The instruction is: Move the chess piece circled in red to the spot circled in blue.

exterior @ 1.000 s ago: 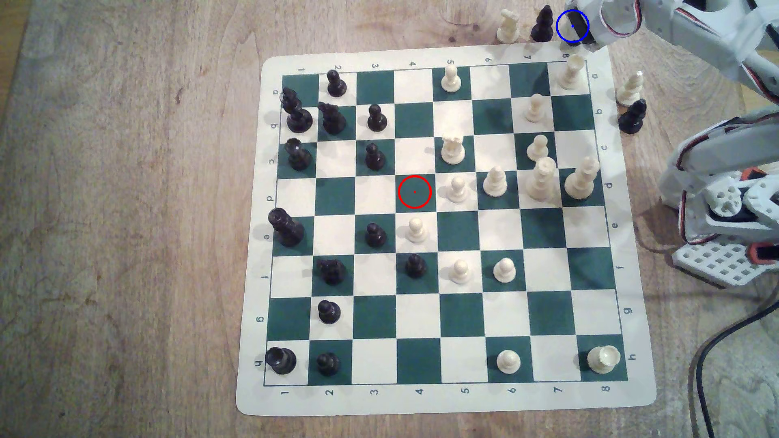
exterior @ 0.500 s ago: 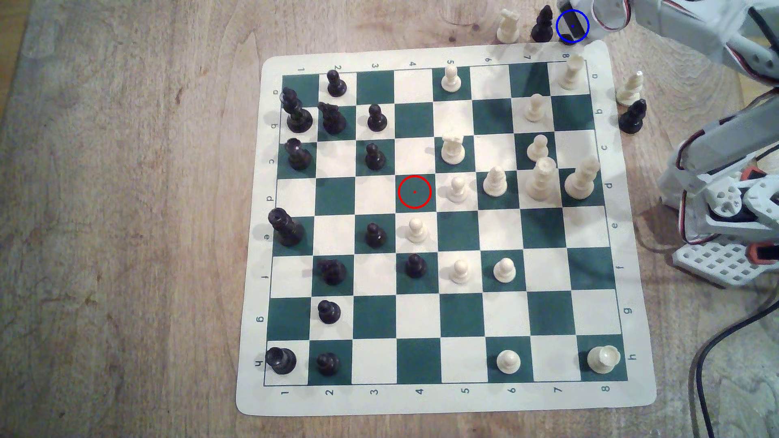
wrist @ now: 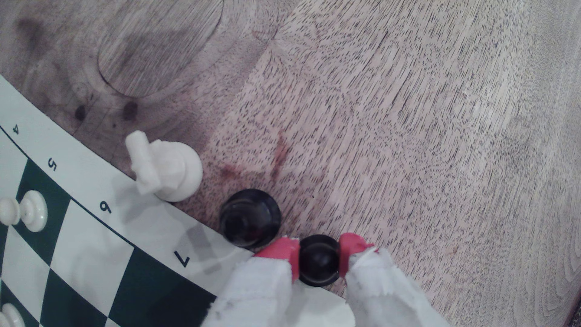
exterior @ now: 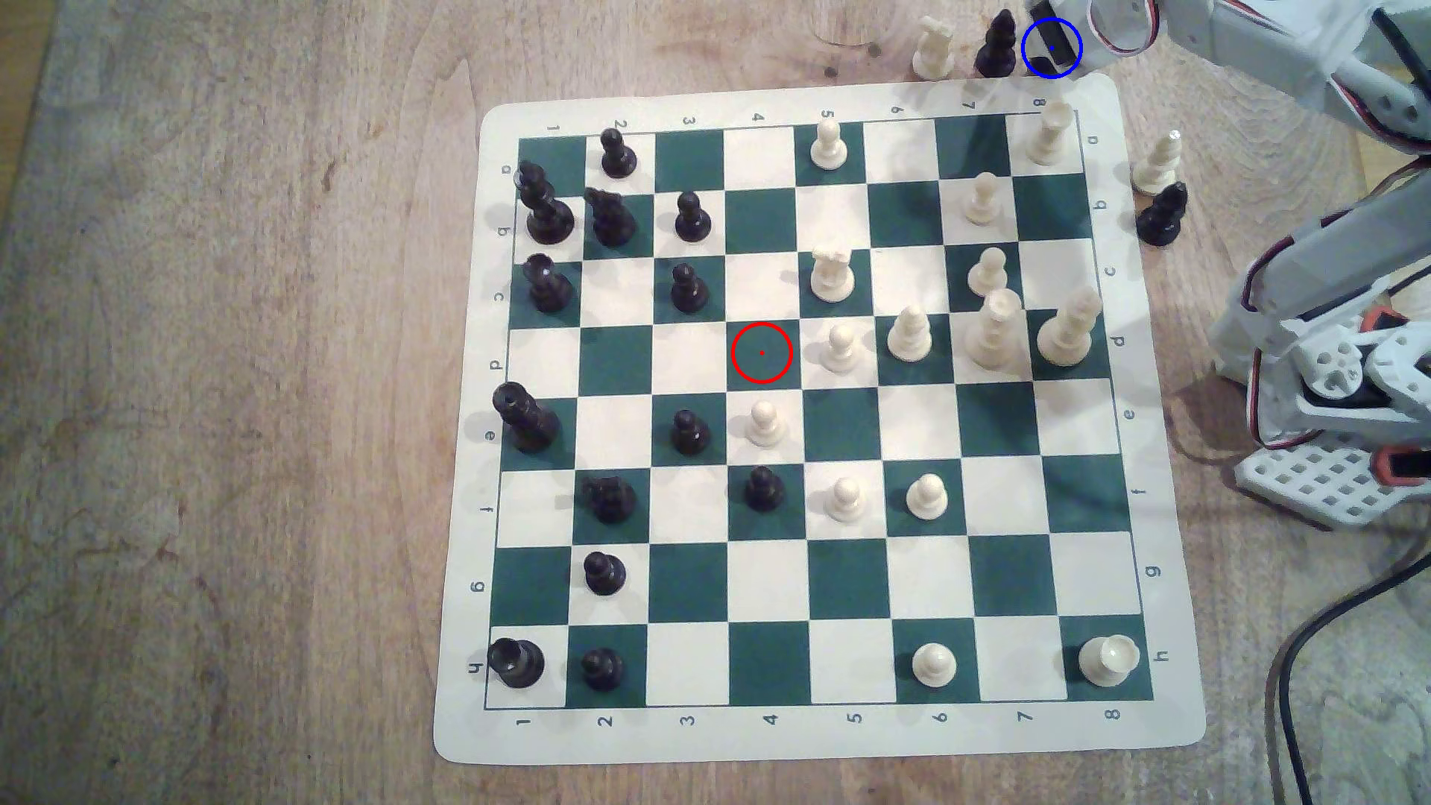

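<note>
Pawn carried off the board to the blue ring, release still to come.

The tool is closed on the black pawn, its red-tipped fingers pressing either side of the ball head. In the exterior view the red ring encloses a bare green square, and the arm's end covers the blue ring at the far right, off the board. I judge only lowering and letting go remain; whether the base touches the tabletop I cannot tell. The pawn is glossy and round; the wood is coarse-grained. A black bishop stands just beside the pawn, with a cream knight beyond it.
</note>
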You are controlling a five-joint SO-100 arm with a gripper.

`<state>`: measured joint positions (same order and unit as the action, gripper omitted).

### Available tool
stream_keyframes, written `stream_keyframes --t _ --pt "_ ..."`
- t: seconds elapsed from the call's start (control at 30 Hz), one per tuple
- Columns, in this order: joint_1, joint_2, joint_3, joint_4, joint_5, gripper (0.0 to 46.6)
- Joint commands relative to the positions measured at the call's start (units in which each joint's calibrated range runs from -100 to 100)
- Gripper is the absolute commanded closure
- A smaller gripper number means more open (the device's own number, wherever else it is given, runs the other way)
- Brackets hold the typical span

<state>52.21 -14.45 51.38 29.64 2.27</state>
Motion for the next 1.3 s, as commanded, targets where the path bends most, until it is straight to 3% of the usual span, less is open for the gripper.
stream_keyframes --t 0.0,0.6,0.73,0.77,1.27 --pt "0.3 -0.5 -3.9 -0.6 -0.3 46.3" --pt "0.5 -0.8 -2.6 -2.4 -0.4 45.3" --pt "0.9 -1.2 -2.2 -2.4 -0.4 41.8" --pt "1.2 -1.4 -2.2 -2.4 -0.2 39.0" --pt "1.4 -3.8 -2.2 -1.6 -0.3 35.6"
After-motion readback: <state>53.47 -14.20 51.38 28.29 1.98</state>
